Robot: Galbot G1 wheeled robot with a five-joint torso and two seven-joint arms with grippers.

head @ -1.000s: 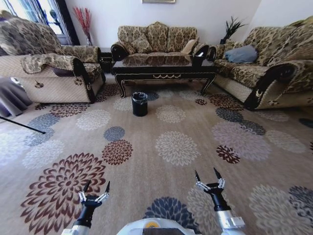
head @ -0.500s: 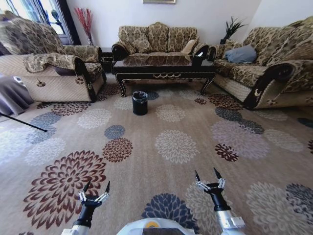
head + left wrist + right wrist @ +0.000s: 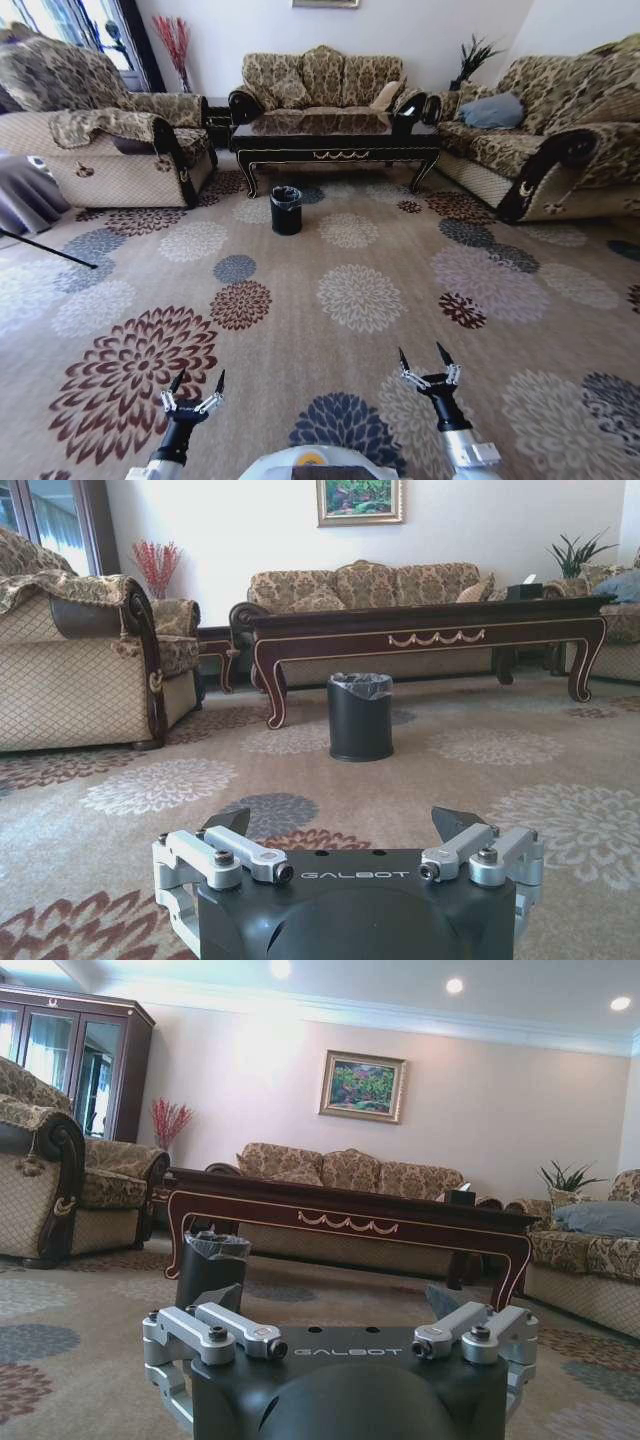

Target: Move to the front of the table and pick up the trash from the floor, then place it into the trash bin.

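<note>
- Left gripper (image 3: pixel 197 385): held low at the near left over the floor (image 3: pixel 300 300); fingers spread apart, nothing between them. The left wrist view confirms the gap between the two finger tips (image 3: pixel 229 823).
- Right gripper (image 3: pixel 424 358): held low at the near right, slightly higher than the left one; fingers likewise spread and empty. In the right wrist view the same gripper (image 3: pixel 340 1305) points toward the far end of the room.
- Table (image 3: pixel 335 148): stands at the far centre of the room, long side facing the robot, well apart from both grippers.
- Trash bin (image 3: pixel 286 211): upright on the floor, just in front of the table's left portion, lined with a clear bag. In the left wrist view the bin (image 3: pixel 360 716) stands ahead of that gripper, near the table (image 3: pixel 430 630).
- Trash: no litter piece can be made out on the patterned carpet from this range.
- Sofas: one (image 3: pixel 320 78) behind the table, one (image 3: pixel 90 130) at far left, one (image 3: pixel 540 130) at far right.
</note>
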